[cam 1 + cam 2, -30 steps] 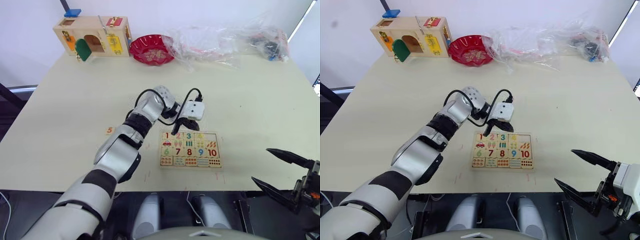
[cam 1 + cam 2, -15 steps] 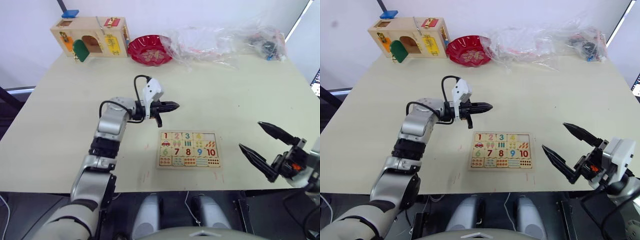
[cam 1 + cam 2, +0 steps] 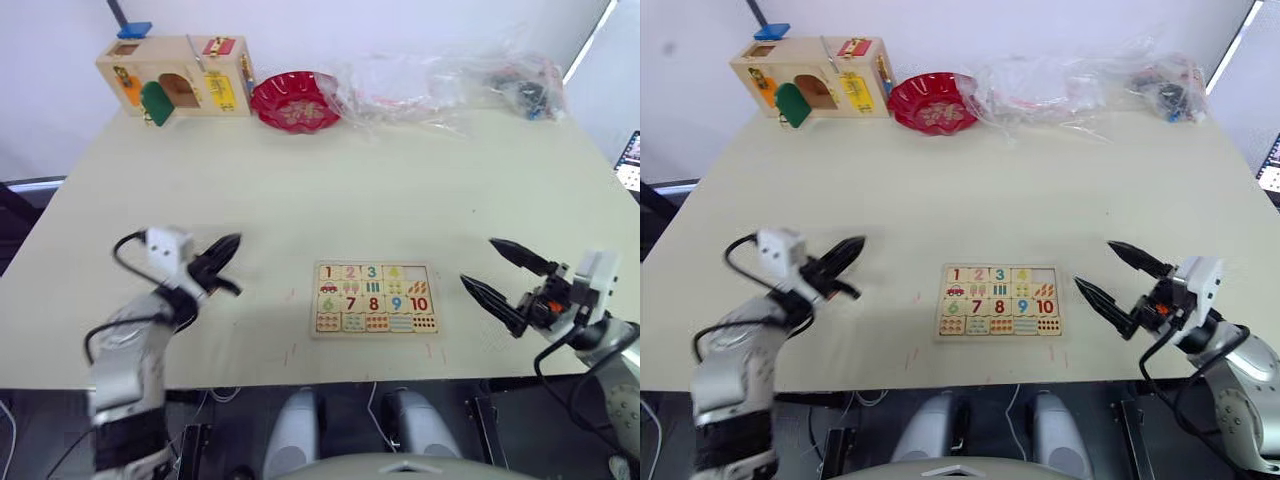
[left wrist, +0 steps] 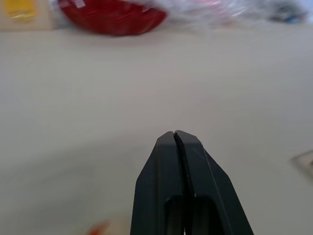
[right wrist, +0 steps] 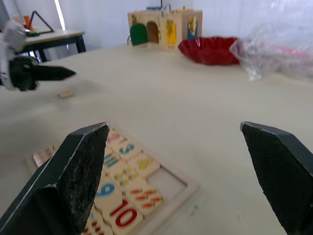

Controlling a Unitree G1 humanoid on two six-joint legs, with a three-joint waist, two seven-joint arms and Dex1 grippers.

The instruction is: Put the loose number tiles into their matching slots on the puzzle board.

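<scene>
From the head views, the puzzle board lies flat near the front middle of the pale worktop. Its top row reads 1, 2, 3, then a faint yellow 4; the last slot at the board's right end shows bare wood. The middle row reads 6 to 10. The left gripper hangs over the worktop well left of the board, fingers pressed together with nothing between them. The right gripper hovers just right of the board, spread wide. At the far edge stand a wooden latch box, a red bowl and crumpled clear plastic bags, contents hard to make out.

The left wrist view shows the closed fingers; an orange blur at the frame edge cannot be identified.

The right wrist view shows the empty slot and a small loose tile on the worktop near the left gripper, its digit unreadable.
</scene>
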